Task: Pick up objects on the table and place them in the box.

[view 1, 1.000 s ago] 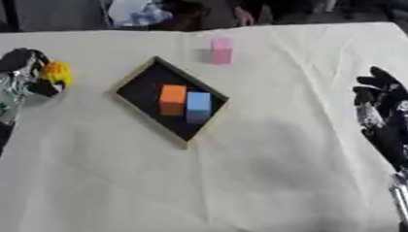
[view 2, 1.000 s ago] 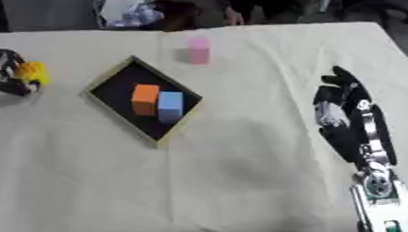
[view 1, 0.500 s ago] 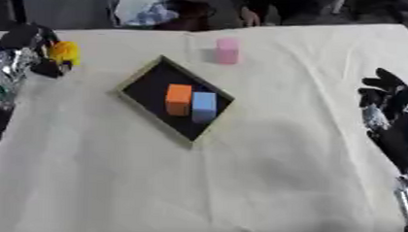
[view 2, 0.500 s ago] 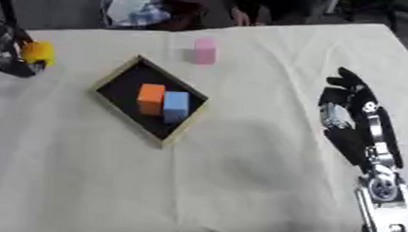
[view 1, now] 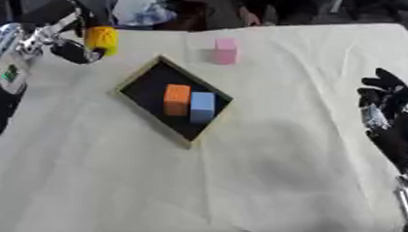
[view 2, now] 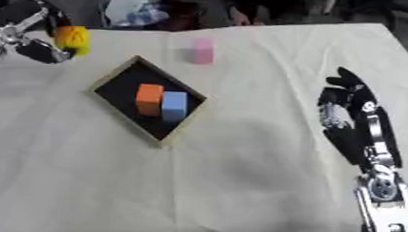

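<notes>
Box (view 1: 140,78): orange block (view 1: 177,99) and blue block (view 1: 202,106) in; my left hand (view 1: 63,41), fingers curled round the yellow block (view 1: 101,39), aloft beside it; pink block (view 1: 225,50) left on the counter (view 1: 266,154); right hand (view 2: 348,118) idle, fingers straight.

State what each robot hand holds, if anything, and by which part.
The left hand holds the yellow block, fingers curled against its left side. The right hand holds nothing.

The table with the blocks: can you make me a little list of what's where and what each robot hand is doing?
box: black tray with a wooden rim, set askew on the white cloth
inside the box: orange block and blue block, side by side
still outside: pink block, beyond the box
left hand: raised, holding the yellow block
right hand: open, idle at the right edge
</notes>
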